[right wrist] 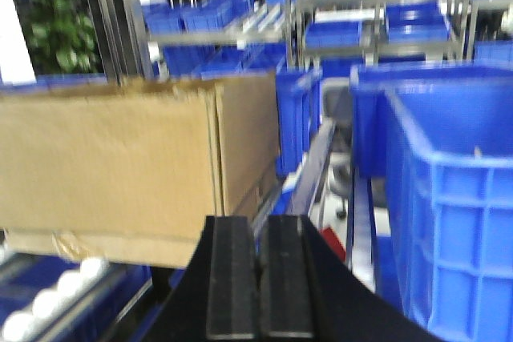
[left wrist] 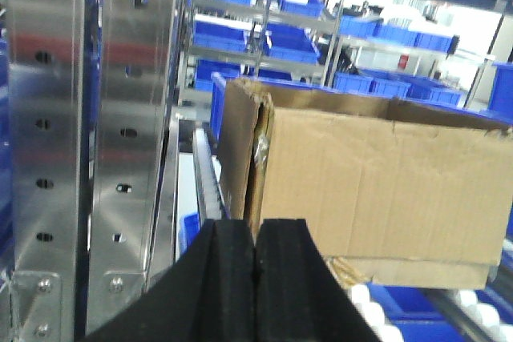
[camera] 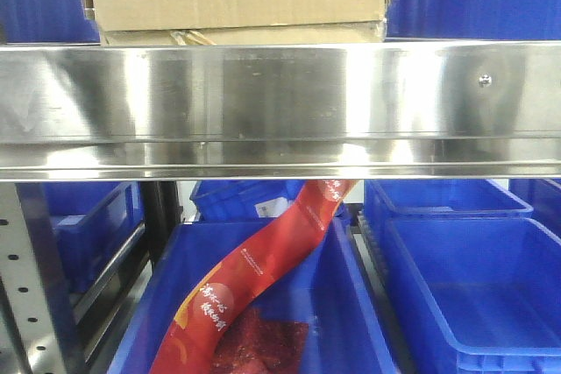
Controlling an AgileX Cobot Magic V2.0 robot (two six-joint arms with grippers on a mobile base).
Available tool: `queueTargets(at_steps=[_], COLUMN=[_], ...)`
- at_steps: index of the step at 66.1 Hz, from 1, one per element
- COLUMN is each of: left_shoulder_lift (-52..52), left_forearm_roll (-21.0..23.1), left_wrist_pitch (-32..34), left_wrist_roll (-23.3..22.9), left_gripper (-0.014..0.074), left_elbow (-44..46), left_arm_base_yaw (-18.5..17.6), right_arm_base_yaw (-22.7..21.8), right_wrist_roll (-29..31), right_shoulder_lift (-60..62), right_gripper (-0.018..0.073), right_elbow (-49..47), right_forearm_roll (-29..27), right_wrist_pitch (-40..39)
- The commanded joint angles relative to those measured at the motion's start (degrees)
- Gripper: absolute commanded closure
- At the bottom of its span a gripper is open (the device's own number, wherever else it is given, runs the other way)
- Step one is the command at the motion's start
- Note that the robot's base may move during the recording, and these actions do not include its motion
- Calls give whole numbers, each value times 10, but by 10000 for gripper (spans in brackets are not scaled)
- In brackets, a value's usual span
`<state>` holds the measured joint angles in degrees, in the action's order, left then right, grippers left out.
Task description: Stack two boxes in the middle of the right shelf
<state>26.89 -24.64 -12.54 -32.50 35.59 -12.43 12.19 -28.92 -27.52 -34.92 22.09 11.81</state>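
Left claw [left wrist: 256,278] pressed together, cardboard box [left wrist: 377,190] just beyond

Left gripper [left wrist: 255,278] seen with black pads pressed together, brown cardboard box [left wrist: 377,190] set just beyond it, perforated steel uprights [left wrist: 80,142] at left, blue bins [left wrist: 240,38] shelved behind

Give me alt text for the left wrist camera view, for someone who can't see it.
A brown cardboard box sits on the shelf rollers, one corner facing the camera, with the left gripper in the foreground, its black pads pressed together and holding nothing. Perforated steel uprights fill the left side, and blue bins line racks behind.
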Motion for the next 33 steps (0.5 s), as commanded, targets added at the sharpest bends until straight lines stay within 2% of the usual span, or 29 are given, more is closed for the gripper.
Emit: queueTargets(at_steps=[1, 22, 25, 30, 33], left_shoulder_lift=[-5, -5, -5, -5, -5], left_forearm_roll=[-2, -2, -2, -2, -2], left_wrist_pitch=[14, 14, 14, 14, 14], left_wrist_roll=[-1, -1, -1, -1, -1], left_gripper=[689, 689, 689, 689, 689], left_elbow=[-2, -2, -2, -2, -2], left_arm_base_yaw=[2, 2, 2, 2, 2], right_arm_base_yaw=[-3, -3, -3, -11, -26], right_wrist_roll=[4, 4, 4, 29, 59], right_shoulder_lift=[14, 15, 16, 33, 50], right_gripper=[720, 720, 720, 720, 720], right_elbow=[1, 1, 1, 12, 28], right_forearm_roll=[6, 5, -18, -99, -102], right_wrist_pitch=[-10, -10, -6, 15, 13])
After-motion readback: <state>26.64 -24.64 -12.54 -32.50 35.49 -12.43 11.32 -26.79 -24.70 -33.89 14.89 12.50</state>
